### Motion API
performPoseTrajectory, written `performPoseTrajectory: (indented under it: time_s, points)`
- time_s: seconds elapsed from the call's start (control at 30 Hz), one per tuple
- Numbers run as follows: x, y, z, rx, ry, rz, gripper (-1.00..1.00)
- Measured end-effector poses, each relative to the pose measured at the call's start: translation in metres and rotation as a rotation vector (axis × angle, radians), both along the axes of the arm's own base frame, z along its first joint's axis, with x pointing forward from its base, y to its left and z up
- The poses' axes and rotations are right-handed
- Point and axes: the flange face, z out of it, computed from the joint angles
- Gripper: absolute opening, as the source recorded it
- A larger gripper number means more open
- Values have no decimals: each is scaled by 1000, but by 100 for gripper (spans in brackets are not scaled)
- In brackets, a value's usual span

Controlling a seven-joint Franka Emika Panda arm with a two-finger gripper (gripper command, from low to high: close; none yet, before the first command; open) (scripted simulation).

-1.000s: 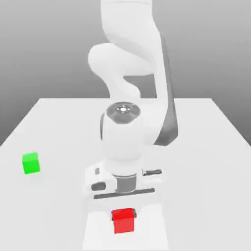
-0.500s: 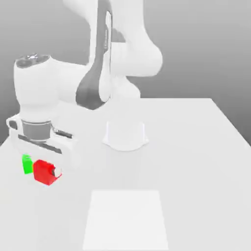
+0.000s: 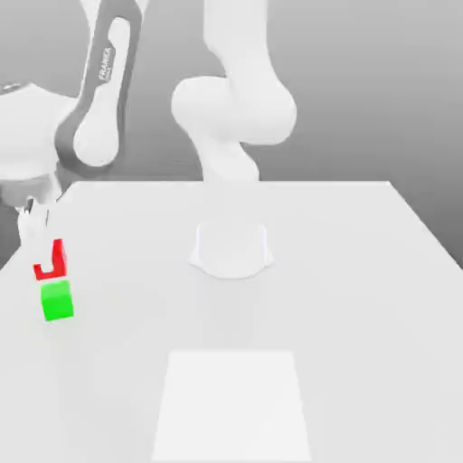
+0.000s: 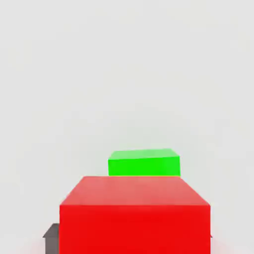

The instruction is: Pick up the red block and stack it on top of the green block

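Note:
The red block hangs just above the green block at the exterior view's left edge of the table. My gripper is shut on the red block, and a white finger covers part of it. From the exterior view I cannot tell whether the two blocks touch. In the hand view the red block sits large and close between the jaws. The green block lies on the table beyond it, partly covered by it.
The arm's round white base stands mid-table. A paler square patch marks the white table near its front edge. The blocks are close to the table's edge on the exterior view's left.
The arm swung from the table's front middle to the exterior view's left, carrying the red block. That block went from beside the green block to just above it.

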Motion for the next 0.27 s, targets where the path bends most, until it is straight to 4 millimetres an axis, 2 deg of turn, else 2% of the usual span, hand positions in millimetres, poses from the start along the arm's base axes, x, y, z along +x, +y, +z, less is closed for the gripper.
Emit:
performPoseTrajectory:
  time_s: [0.2, 0.23, 0.27]
  points:
    - [-6, -1, -25, -24, 15, -9, -100]
    - [-7, -1, -28, -32, 21, -10, 100]
    - [-7, -1, -28, -32, 21, -10, 100]
